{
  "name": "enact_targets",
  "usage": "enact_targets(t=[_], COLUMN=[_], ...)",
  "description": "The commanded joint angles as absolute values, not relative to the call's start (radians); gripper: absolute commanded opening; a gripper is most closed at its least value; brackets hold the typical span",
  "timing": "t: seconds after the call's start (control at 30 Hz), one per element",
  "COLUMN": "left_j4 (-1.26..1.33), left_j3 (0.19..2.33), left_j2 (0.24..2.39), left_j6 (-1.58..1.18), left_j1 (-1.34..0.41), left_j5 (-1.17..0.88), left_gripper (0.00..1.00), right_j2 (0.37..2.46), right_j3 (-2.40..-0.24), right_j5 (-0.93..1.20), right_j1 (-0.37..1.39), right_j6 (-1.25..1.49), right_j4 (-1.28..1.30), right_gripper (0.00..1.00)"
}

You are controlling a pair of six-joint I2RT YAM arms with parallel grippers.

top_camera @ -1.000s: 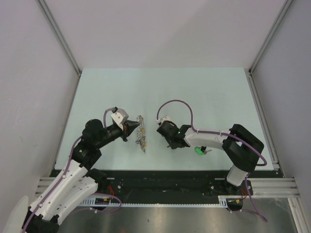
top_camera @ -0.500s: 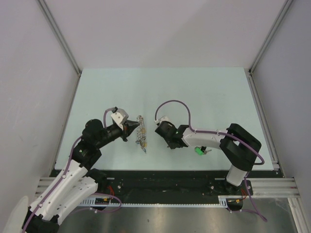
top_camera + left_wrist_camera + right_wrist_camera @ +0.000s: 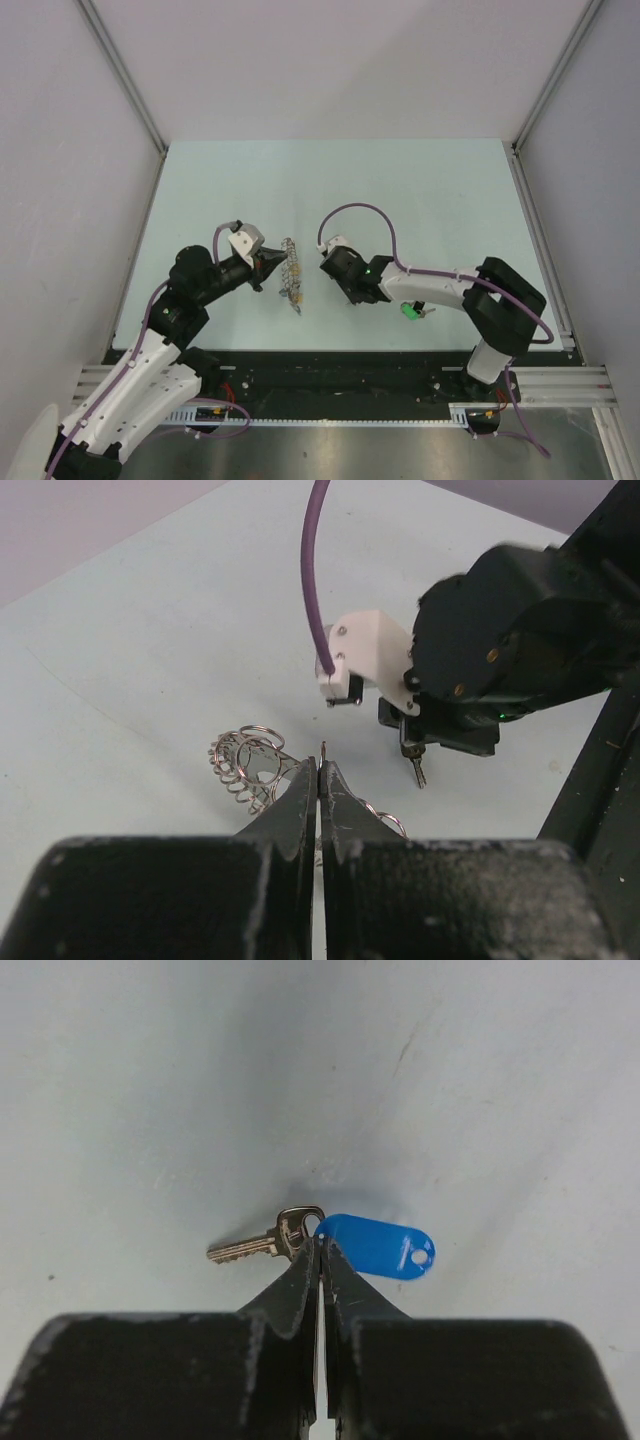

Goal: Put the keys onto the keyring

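**A:** Where the right gripper [image 3: 320, 1252] pinches shut on the blue-tagged key [image 3: 262, 1245], we note a thin bite. Only the tips grip, at the spot where the key's head meets its tag [image 3: 377, 1246]. We cannot tell whether the key rests on the table [image 3: 400, 190] or hangs just off it.

**B:** Agreed. The left gripper [image 3: 320, 772] is clamped shut on the keyring [image 3: 243, 761]. The ring stands on edge left of centre, and its wire loops fan out on both sides of the jaws. The right gripper sits well off to the right and lower, near the table, not touching.

**A:** For this step we judge a slow lift is best, so the key hangs straight with the hole in its head free. If the tips cover that hole, there is nothing to thread. Then we bring the hole to the open end of one loop while the left arm holds the ring steady.

**B:** We see one risk: the key could swivel on its tag and turn away from the loop. Any containers?

**A:** None in view, no tray or bowl. A green key [image 3: 408, 312] lies loose on the table beside the right forearm. We cannot tell whether any key hangs on the ring yet.
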State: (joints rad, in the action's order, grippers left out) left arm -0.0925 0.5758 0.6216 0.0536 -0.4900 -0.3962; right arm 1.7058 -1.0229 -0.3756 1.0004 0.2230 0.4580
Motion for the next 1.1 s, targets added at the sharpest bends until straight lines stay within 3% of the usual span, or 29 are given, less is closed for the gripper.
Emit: enact_targets(t=[0.0,0.2,0.47,0.77,1.07], left_j4=[-0.045,-0.044,-0.046,-0.063,-0.048], left_j3=[0.589,0.589,0.597,0.614,0.604], left_j2=[0.612,0.624,0.656,0.71,0.696], left_j6=[0.069,0.072,0.075,0.064,0.069], left_j1=[-0.483,-0.483,-0.483,-0.483,-0.482], left_j5=[-0.405,-0.417,-0.488,-0.523,-0.549], left_gripper=[0.0,0.0,0.0,0.0,0.0], right_j2=[1.551,1.346,1.105,1.129,1.031], right_j3=[-1.051,-1.034,-0.873,-0.783,-0.604], right_j5=[-0.368,-0.296,-0.011,0.138,0.273], right_j1=[1.006,1.006,0.879,0.781,0.7], right_j6=[0.172,0.088,0.158,0.239,0.299], right_j4=[0.42,0.315,0.04,0.011,-0.232], right_gripper=[0.0,0.0,0.0,0.0,0.0])
